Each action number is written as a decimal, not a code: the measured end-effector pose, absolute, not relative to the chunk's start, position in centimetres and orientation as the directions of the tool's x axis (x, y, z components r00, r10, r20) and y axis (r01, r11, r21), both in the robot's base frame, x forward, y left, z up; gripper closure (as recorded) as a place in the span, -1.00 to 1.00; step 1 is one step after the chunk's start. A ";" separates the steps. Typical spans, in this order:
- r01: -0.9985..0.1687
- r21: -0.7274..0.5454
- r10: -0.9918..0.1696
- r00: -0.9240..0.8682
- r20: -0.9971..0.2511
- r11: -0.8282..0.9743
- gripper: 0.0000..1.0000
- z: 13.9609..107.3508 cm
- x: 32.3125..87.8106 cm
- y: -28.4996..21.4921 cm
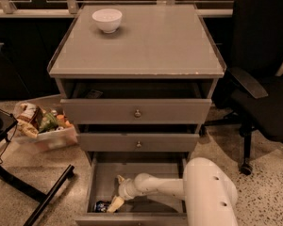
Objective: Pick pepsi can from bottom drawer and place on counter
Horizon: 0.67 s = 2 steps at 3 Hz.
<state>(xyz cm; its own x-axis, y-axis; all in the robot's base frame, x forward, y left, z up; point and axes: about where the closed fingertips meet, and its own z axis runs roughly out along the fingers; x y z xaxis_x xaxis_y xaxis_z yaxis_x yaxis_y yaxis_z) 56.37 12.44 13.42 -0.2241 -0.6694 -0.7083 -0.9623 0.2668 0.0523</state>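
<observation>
The bottom drawer (104, 175) stands pulled open under the two knobbed drawers. The pepsi can (102, 205) lies on its side in the drawer's front left corner, dark blue with a silver end. My white arm reaches into the drawer from the right. My gripper (117, 192) hangs just right of and above the can, with one cream fingertip close to it. The counter (146, 46) is the glossy grey top of the cabinet.
A white bowl (107, 20) sits at the counter's back left. A bin of snack packets (43, 126) lies on the floor at the left. A black office chair (264, 79) stands at the right. Black stand legs (23, 187) cross the floor at the lower left.
</observation>
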 end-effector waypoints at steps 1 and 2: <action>-0.962 0.063 -0.660 -0.229 -0.716 0.265 -1.00 13.2 56.1 12.5; -0.963 0.066 -0.656 -0.228 -0.720 0.262 -1.00 13.3 56.0 12.4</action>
<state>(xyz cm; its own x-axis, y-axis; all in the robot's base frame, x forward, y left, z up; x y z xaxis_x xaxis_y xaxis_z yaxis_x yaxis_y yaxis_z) 56.05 12.37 13.28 -0.2282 -0.6558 -0.7196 -0.9627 0.2624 0.0661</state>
